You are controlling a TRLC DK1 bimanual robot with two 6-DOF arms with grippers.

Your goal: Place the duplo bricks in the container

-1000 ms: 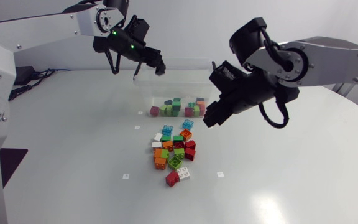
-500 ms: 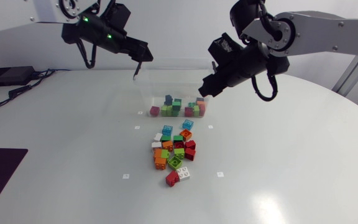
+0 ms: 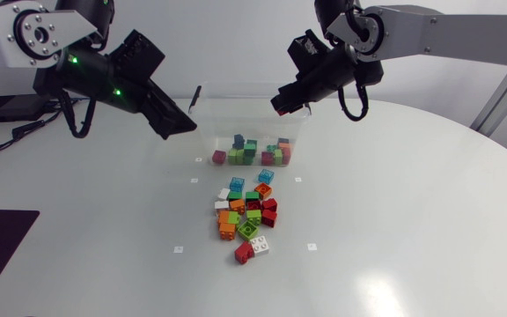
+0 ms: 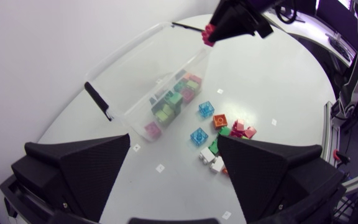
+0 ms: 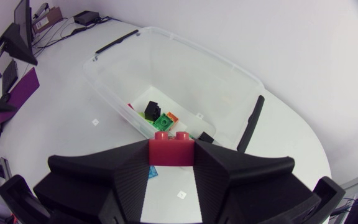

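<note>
Right hand (image 3: 282, 105) was clamped on a red brick (image 5: 173, 149), the container (image 5: 197, 55) ahead and below. A clean drop probably needed it past the near rim first.

The duplo brick (image 5: 172, 153) is coloured red, the right gripper (image 5: 172, 148) matte black; the container (image 5: 197, 53) is clear, with black handles (image 5: 249, 123).

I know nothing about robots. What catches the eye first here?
The bright heap of duplo bricks in the middle of the table, in red, green, orange and blue. Next, the right arm pinching a red brick in its black jaws near the rim of the clear container, which already holds a few bricks.
</note>
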